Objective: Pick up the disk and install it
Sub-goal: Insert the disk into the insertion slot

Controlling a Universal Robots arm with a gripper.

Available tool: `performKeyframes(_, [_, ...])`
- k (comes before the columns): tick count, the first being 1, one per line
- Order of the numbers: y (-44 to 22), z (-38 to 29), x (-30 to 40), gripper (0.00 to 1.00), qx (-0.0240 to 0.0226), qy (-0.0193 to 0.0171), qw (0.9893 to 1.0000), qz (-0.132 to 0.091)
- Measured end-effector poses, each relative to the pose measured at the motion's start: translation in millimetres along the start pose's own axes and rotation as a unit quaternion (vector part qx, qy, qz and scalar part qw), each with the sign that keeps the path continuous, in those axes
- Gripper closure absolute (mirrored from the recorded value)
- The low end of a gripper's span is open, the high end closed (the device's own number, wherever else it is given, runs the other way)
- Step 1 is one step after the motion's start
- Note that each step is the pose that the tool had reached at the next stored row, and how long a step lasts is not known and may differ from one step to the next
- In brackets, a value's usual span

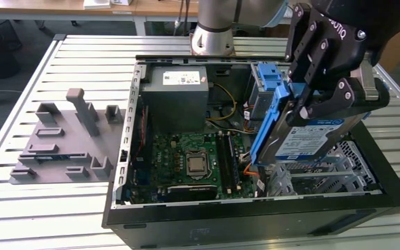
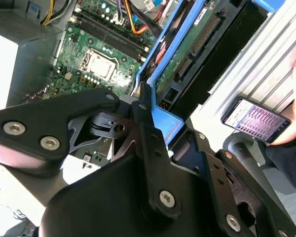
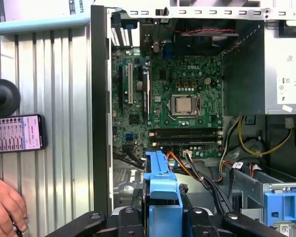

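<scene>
The disk (image 1: 310, 139) hung tilted above the open case (image 1: 255, 221), one end dipped toward the perforated cage (image 1: 346, 166) on the exterior view's right, so it was not yet seated. The tilt probably suited feeding it into that cage at an angle. The gripper (image 1: 332, 101) was clamped on it, a finger (image 2: 144, 106) pressed against the bare metal beside the blue frame (image 3: 160, 180). That hold probably kept the circuit board on its underside (image 2: 187, 54) and its connector free of contact. Below and beside it lay the motherboard (image 1: 193, 156) with its loose cables (image 3: 207, 180), and holding the disk high kept it clear of them. The power supply (image 1: 179, 96) sat at the far side of the case. Outside the case, a person's hand (image 3: 5, 205) rested near a phone (image 3: 17, 133) on the slatted table (image 1: 19, 208), well apart from the disk.
</scene>
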State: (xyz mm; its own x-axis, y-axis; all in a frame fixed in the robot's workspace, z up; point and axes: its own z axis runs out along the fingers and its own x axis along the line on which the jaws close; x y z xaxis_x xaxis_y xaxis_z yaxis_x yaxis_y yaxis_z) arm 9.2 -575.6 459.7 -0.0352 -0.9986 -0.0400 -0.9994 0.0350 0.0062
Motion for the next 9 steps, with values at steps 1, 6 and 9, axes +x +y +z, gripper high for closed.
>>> performKeyframes(1, [-2.3, 0.5, -0.1, 0.64, 0.0000, 0.0009, 1.0000, 0.000])
performKeyframes(6, [-12.5, 3.0, -0.3, 0.64, 0.0003, 0.0088, 1.0000, 0.000])
performKeyframes(9, [-22.6, 3.2, -0.7, 0.64, -0.0007, 0.0091, 1.0000, 0.000])
